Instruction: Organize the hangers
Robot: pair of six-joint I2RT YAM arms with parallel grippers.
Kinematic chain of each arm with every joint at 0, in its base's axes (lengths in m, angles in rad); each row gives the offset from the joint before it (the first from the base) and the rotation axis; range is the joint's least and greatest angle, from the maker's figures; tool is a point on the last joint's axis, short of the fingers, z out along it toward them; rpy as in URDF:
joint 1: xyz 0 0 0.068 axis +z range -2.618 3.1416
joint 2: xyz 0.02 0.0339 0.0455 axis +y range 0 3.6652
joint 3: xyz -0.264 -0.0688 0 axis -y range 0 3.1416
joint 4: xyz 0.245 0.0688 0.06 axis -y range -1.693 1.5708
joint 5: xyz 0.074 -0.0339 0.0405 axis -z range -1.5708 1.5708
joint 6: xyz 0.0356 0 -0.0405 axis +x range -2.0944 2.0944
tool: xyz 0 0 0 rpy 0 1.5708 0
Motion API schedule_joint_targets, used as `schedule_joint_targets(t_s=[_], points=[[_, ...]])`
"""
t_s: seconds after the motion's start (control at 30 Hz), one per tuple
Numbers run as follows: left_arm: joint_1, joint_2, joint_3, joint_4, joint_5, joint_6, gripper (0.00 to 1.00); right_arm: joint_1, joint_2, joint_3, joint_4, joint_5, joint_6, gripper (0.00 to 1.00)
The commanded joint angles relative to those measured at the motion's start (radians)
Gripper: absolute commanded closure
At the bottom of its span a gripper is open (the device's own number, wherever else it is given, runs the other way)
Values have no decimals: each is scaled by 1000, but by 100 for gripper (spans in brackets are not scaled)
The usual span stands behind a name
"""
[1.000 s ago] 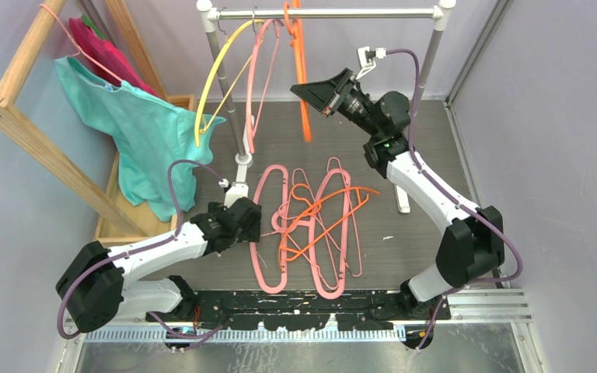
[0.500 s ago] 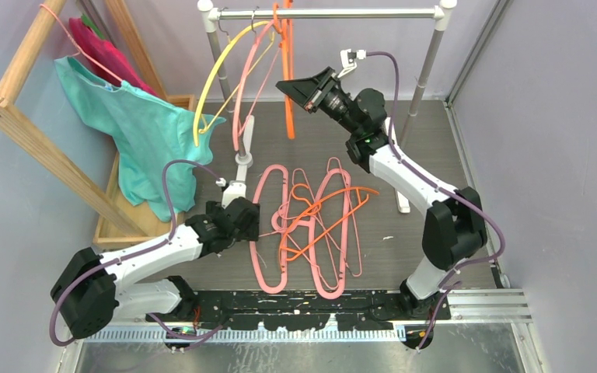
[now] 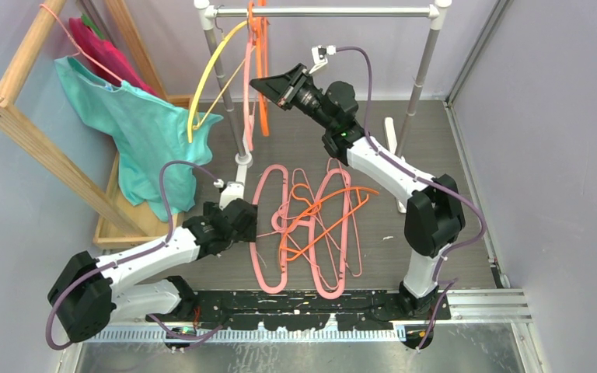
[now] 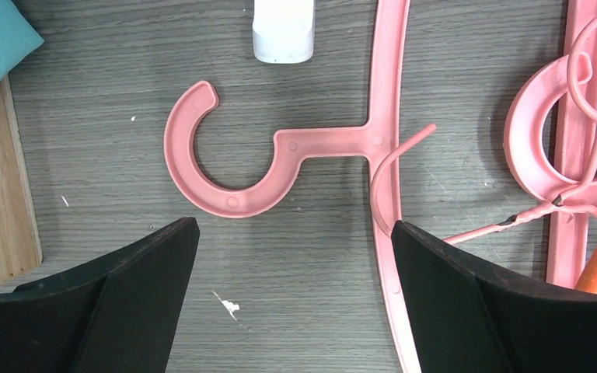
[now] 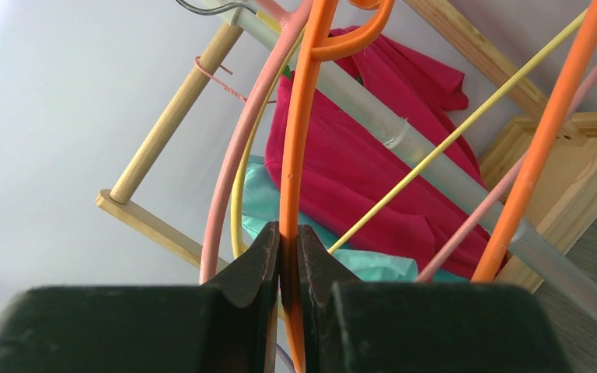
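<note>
Top camera: fixed high behind the arm bases [image 3: 295, 311], looking down over table [image 3: 447, 148] and rail [image 3: 342, 12]. Left wrist camera: faces down at a slant, close above a pink hanger hook [image 4: 229, 203]. Right wrist camera: tilted upward, close to the orange hanger [image 5: 291, 155]; wooden rack [image 5: 163, 124] behind, shared with the top view.

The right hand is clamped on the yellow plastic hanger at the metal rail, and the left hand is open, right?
Not yellow: the right wrist view shows the right hand clamped on the orange plastic hanger at the metal rail. The left hand is open.
</note>
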Motion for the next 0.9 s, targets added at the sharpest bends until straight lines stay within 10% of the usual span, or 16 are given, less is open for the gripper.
schedule_joint_targets(t_s=[0.0, 0.23, 0.6, 0.87], points=[[4, -37, -9, -3, -35, -8, 2, 23, 34, 43, -37, 11, 8, 99], [3, -69, -24, -13, -37, -21, 2, 29, 65, 52, -38, -8, 30, 95], [5, -68, -23, -20, -39, -30, 2, 28, -151, -136, -28, 106, -147, 36], [4, -43, -12, -23, -40, -30, 2, 28, -385, -300, -92, 222, -376, 17]])
